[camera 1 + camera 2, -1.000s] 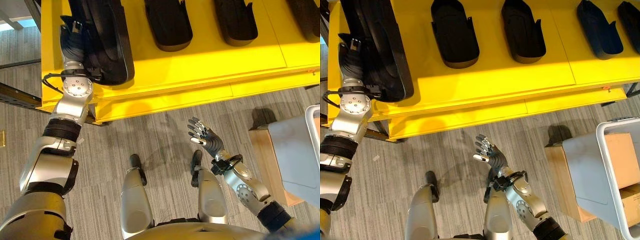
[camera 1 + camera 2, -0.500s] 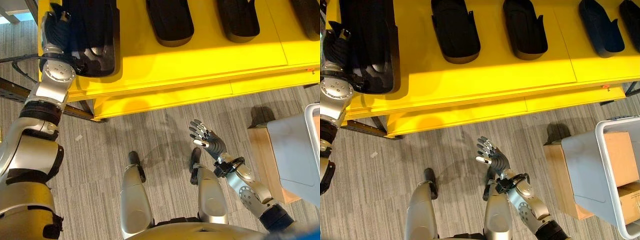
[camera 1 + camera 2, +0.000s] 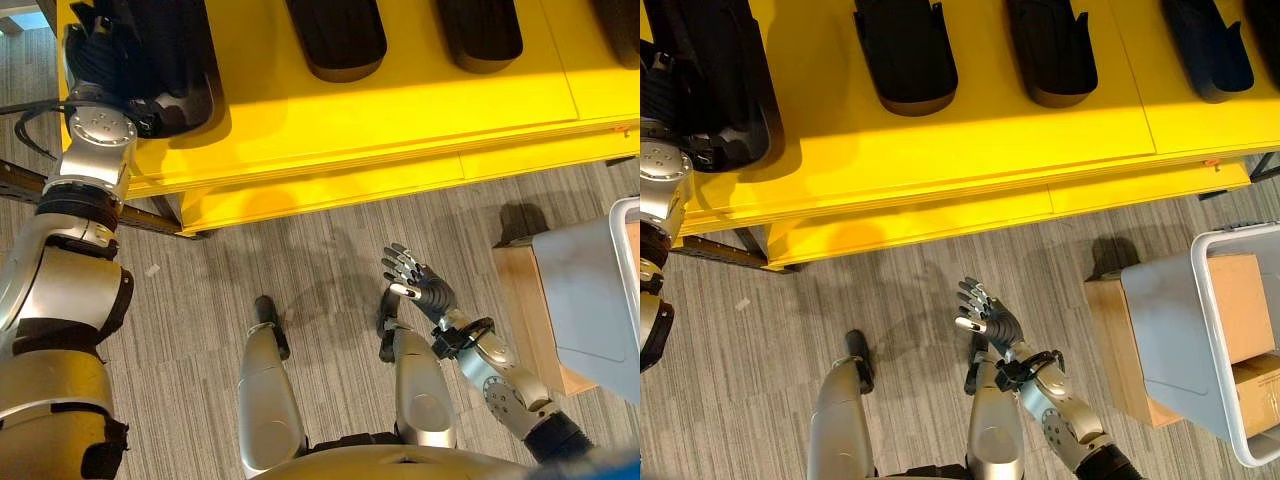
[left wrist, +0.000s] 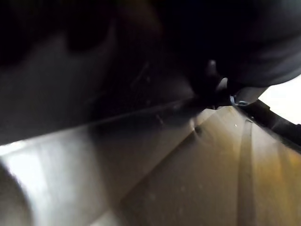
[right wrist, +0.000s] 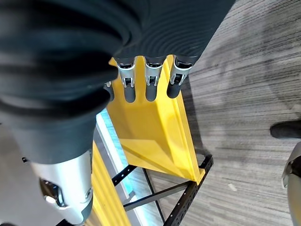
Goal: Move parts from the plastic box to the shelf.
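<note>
A long black moulded part [image 3: 165, 50] lies on the yellow shelf [image 3: 400, 110] at its far left end. My left hand [image 3: 95, 50] reaches up against the part's left side, its fingers hidden by the part. The left wrist view is close on the dark part [image 4: 141, 56] resting on the shelf surface [image 4: 211, 165]. My right hand [image 3: 990, 315] hangs low over the floor, open, holding nothing, its straight fingers [image 5: 150, 82] pointing toward the shelf frame. The grey plastic box [image 3: 1185, 340] stands at the right.
More black parts [image 3: 905, 50] [image 3: 1050, 45] [image 3: 1205, 45] lie in a row along the shelf. The plastic box sits on a brown carton [image 3: 1110, 340], and another carton [image 3: 1240, 300] shows inside it. Grey striped floor [image 3: 300, 250] lies between me and the shelf.
My left arm has pushed the black part further back onto the shelf, toward its left end. The right hand has barely moved. The view has shifted a little.
</note>
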### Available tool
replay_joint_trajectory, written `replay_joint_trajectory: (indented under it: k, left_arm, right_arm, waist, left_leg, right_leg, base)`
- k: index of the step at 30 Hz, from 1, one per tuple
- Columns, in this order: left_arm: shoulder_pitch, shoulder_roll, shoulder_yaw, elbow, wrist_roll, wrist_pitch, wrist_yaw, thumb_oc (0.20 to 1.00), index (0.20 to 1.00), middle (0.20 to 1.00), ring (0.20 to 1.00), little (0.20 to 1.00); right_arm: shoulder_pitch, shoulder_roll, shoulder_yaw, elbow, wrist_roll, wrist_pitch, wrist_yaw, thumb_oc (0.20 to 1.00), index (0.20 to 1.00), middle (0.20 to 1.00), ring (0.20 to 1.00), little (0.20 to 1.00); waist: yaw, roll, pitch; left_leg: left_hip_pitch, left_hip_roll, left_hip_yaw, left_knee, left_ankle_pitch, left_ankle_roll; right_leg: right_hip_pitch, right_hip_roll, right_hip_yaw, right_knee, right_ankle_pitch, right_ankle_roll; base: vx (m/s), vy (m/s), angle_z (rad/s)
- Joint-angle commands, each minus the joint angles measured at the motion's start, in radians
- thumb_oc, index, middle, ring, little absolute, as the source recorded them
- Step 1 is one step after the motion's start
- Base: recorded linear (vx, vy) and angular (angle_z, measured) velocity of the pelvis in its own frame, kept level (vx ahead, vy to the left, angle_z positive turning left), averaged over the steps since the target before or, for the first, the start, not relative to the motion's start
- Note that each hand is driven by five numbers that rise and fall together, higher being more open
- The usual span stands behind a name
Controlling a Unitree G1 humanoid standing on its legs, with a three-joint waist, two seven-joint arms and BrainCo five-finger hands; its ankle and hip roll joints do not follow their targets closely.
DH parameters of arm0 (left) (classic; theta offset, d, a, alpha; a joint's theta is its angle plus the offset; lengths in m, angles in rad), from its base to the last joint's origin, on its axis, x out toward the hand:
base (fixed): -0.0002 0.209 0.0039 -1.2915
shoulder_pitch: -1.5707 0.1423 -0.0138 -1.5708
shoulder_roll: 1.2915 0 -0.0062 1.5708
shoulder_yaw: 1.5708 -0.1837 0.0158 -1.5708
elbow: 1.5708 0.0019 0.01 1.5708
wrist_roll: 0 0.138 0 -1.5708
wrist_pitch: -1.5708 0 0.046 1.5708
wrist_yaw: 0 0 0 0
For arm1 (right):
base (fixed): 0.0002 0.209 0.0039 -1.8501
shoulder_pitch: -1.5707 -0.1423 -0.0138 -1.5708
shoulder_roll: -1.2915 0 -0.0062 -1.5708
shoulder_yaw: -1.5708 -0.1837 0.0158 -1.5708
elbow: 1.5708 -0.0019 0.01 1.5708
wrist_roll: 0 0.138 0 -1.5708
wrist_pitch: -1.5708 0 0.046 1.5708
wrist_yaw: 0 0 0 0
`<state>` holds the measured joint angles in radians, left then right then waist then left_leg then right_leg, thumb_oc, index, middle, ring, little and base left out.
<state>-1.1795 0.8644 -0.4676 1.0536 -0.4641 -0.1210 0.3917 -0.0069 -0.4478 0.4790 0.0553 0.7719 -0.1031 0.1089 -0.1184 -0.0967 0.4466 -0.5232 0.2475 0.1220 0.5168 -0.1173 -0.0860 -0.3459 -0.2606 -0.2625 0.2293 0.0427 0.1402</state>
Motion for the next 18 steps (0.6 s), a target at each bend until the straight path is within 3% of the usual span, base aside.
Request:
replay_joint_trajectory:
  k: [1, 2, 3, 4, 17, 18]
  left_arm:
    - [-0.125, 0.014, 0.058, 0.024, -0.099, -0.088, 0.018, 0.2, 0.2, 0.2, 0.2, 0.2]
    - [-0.124, 0.013, 0.058, 0.024, -0.099, -0.088, 0.018, 0.2, 0.2, 0.2, 0.2, 0.2]
    - [-0.127, 0.019, 0.059, 0.026, -0.103, -0.085, 0.019, 0.2, 0.2, 0.2, 0.2, 0.2]
    - [-0.126, 0.019, 0.059, 0.026, -0.103, -0.085, 0.019, 0.2, 0.2, 0.2, 0.2, 0.2]
    - [-0.179, 0.05, 0.022, 0.076, -0.073, -0.062, 0.001, 0.2, 0.2, 0.2, 0.2, 0.2]
    - [-0.179, 0.051, 0.018, 0.075, -0.068, -0.058, 0.0, 0.347, 0.347, 0.347, 0.347, 0.347]
  right_arm:
    - [0.052, -0.021, -0.026, -0.075, 0.036, -0.025, 0.005, 1.0, 1.0, 1.0, 1.0, 1.0]
    - [0.053, -0.021, -0.026, -0.075, 0.036, -0.025, 0.005, 1.0, 1.0, 1.0, 1.0, 1.0]
    - [0.056, -0.024, -0.032, -0.077, 0.036, -0.024, 0.004, 1.0, 1.0, 1.0, 1.0, 1.0]
    - [0.058, -0.024, -0.031, -0.076, 0.036, -0.024, 0.004, 1.0, 1.0, 1.0, 1.0, 1.0]
    - [0.086, -0.053, -0.055, -0.078, 0.047, -0.019, 0.024, 1.0, 1.0, 1.0, 1.0, 1.0]
    - [0.089, -0.053, -0.06, -0.078, 0.045, -0.017, 0.023, 1.0, 1.0, 1.0, 1.0, 1.0]
  waist:
    - [0.015, -0.017, -0.062]
    - [0.018, -0.014, -0.063]
    - [0.014, -0.019, -0.062]
    - [0.016, -0.016, -0.063]
    - [0.008, -0.011, -0.072]
    - [0.007, -0.01, -0.074]
  left_leg:
    - [-0.029, 0.038, -0.037, 0.029, 0.0, -0.052]
    - [-0.016, 0.044, -0.039, 0.034, -0.025, -0.06]
    - [-0.029, 0.039, -0.035, 0.031, -0.002, -0.052]
    - [-0.017, 0.046, -0.037, 0.034, -0.026, -0.06]
    - [-0.029, 0.05, -0.031, 0.056, -0.038, -0.06]
    - [-0.029, 0.05, -0.03, 0.057, -0.039, -0.059]
  right_leg:
    - [0.004, -0.062, 0.091, -0.001, -0.026, 0.067]
    - [0.015, -0.056, 0.092, 0.004, -0.046, 0.072]
    - [0.003, -0.06, 0.094, -0.002, -0.026, 0.068]
    - [0.013, -0.055, 0.094, 0.002, -0.044, 0.073]
    - [-0.016, -0.056, 0.109, 0.026, -0.048, 0.078]
    - [-0.019, -0.057, 0.111, 0.028, -0.049, 0.078]
  base:
    - [0.08, 0.006, -0.02]
    - [0.0, 0.0, 0.0]
    - [0.08, 0.007, -0.05]
    - [0.01, 0.021, -0.07]
    - [0.01, 0.005, -0.02]
    - [0.0, 0.0, 0.0]
